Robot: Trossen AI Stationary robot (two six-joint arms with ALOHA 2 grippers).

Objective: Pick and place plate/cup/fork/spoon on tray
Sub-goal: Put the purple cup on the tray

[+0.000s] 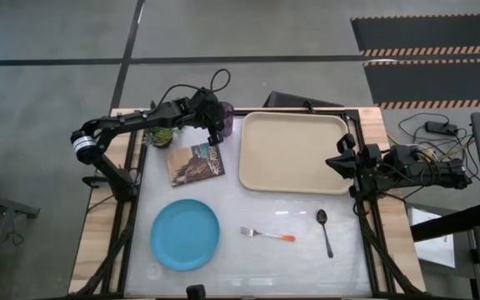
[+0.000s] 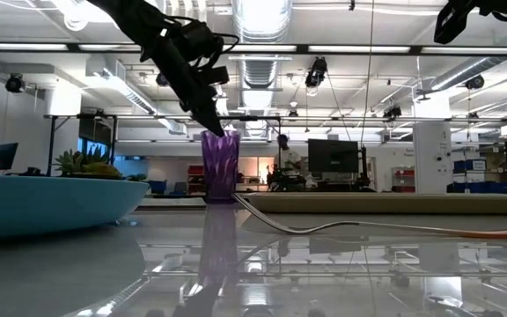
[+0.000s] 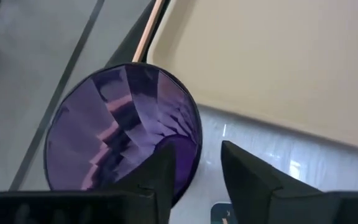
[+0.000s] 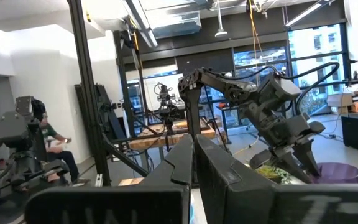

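The tray [image 1: 294, 152] is cream and empty, with the purple ribbed cup [image 1: 225, 117] upright beside its corner. The light-blue plate [image 1: 185, 234], orange-tipped fork [image 1: 267, 234] and dark spoon [image 1: 324, 229] lie flat on the worktop [image 1: 257, 275], apart.

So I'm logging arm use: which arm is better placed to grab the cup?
Left. The left claw is already at the cup, fingers straddling its rim. The right claw waits beyond the tray.
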